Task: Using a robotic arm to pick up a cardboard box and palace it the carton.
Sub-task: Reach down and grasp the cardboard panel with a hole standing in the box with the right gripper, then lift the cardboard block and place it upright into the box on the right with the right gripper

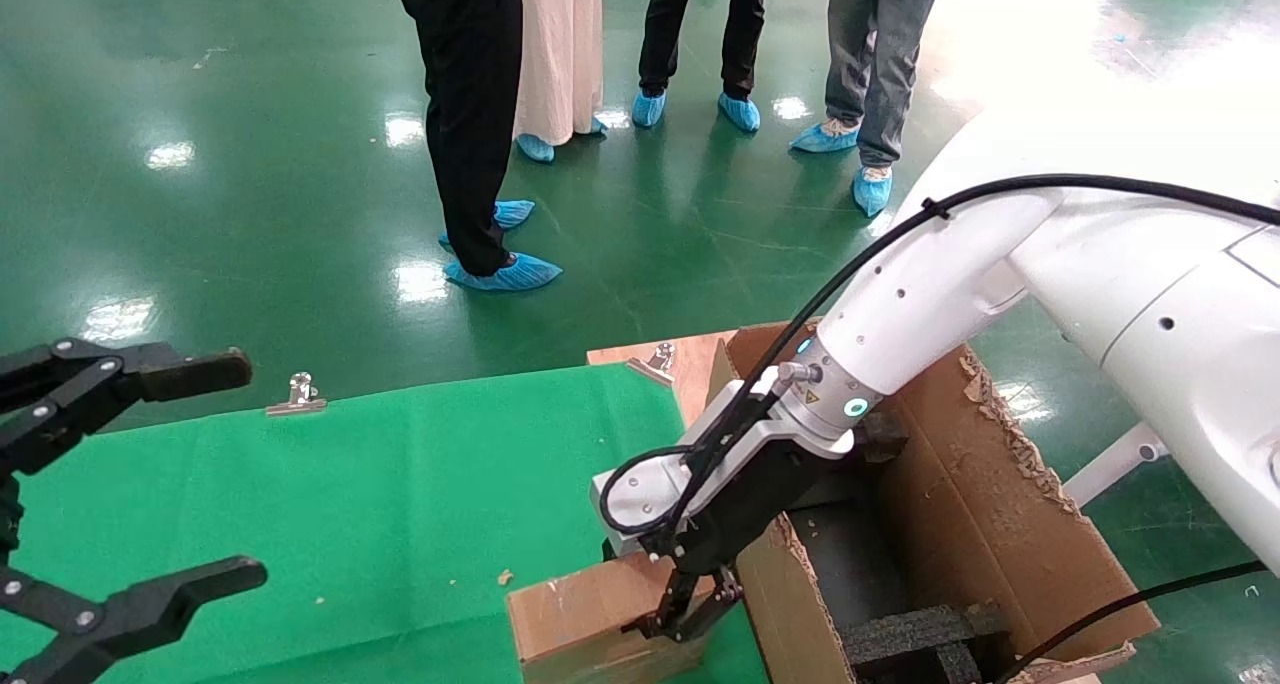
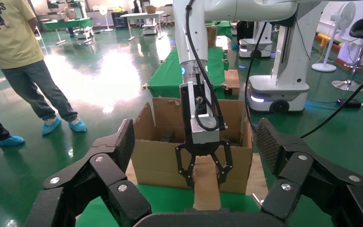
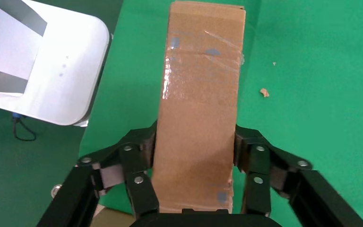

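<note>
The small flat brown cardboard box (image 3: 199,104), taped along its top, sits on the green table (image 1: 350,504) beside the large torn-flapped brown corrugated carton (image 1: 980,524), between the closing fingers of the white robotic arm's end effector (image 1: 690,609).

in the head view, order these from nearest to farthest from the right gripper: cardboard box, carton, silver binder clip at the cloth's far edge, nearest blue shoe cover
1. cardboard box: between the closing right gripper fingers.
2. carton: right beside it, on the robot's right.
3. silver binder clip: far edge of the green cloth, toward the left.
4. blue shoe cover: on the floor beyond the cloth.
</note>
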Available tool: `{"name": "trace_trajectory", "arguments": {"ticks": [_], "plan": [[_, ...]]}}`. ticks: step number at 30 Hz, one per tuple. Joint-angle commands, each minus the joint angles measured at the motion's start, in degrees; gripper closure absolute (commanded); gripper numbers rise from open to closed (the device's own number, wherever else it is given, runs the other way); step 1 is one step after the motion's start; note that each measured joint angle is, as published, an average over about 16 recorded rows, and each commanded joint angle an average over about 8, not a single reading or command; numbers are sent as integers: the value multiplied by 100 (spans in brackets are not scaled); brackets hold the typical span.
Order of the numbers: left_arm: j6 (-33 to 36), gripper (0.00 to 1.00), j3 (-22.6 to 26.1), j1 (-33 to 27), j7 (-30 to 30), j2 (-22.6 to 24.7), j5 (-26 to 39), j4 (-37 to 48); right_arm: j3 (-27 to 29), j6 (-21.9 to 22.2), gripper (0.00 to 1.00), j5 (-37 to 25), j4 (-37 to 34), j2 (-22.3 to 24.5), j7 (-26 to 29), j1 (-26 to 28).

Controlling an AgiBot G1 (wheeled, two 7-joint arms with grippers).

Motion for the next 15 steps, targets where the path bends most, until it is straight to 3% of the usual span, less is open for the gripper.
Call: {"name": "trace_trajectory", "arguments": {"ticks": [1,15], "plan": [[0,0,0,0,0,0,0,0,2,0,100,1,1,1,1,-1],[0,0,1,0,0,0,0,1,-62,34,100,67,54,85,-137,265]]}}
